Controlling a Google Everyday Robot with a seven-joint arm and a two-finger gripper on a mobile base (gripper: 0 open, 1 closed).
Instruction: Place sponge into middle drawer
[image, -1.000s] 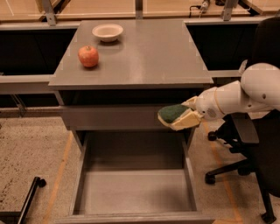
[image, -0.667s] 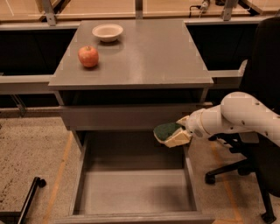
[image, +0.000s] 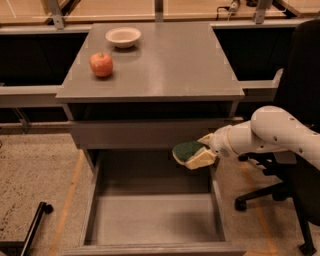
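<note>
The sponge (image: 190, 152), pale yellow foam with a dark green scouring layer on top, is held in my gripper (image: 201, 153) at the end of the white arm (image: 270, 135) coming in from the right. The gripper is shut on the sponge and holds it in the air over the back right part of the open middle drawer (image: 150, 220), just below the closed drawer front above. The drawer is pulled out wide, with a flat bare grey floor, thin side walls and a low front lip.
A red apple (image: 101, 64) and a white bowl (image: 123, 36) sit on the grey cabinet top (image: 165, 55). A black office chair (image: 295, 150) stands at the right. A black wheeled leg (image: 35, 220) lies on the speckled floor at the left.
My gripper with the sponge has moved down and to the left, from beside the cabinet's right edge to above the open drawer's back right part.
</note>
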